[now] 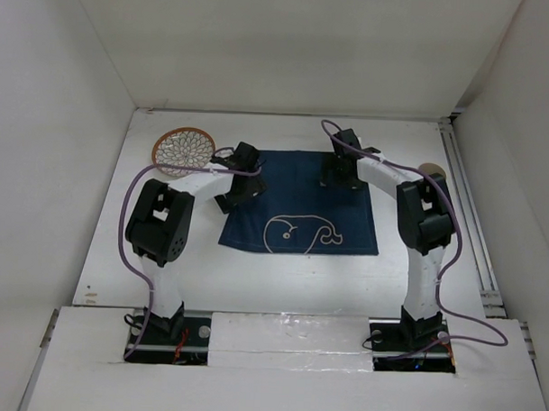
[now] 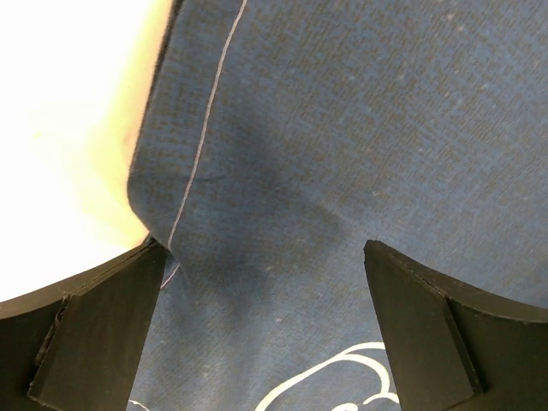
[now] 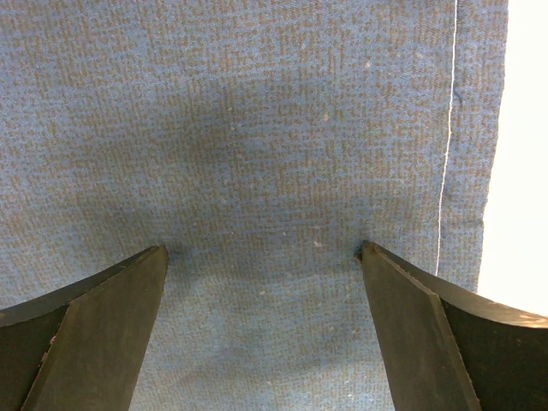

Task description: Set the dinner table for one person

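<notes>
The white dinner table [image 1: 254, 277] carries a navy blue placemat [image 1: 302, 202] with a white whale outline, lying flat in the middle. My left gripper [image 1: 231, 201] is open over the placemat's left edge. In the left wrist view [image 2: 261, 248] its fingers straddle the cloth [image 2: 342, 128], the left finger [image 2: 103, 325] at the stitched hem beside bare table [image 2: 60, 128]. My right gripper [image 1: 339, 178] is open over the placemat near its right edge. In the right wrist view [image 3: 261, 250] its fingertips rest on or just above the cloth [image 3: 257, 111], and nothing is between them.
A round plate [image 1: 183, 149] with an orange rim and a patterned face lies at the far left, just beyond the left arm. A small tan round object [image 1: 432, 170] sits at the far right behind the right arm. White walls enclose the table.
</notes>
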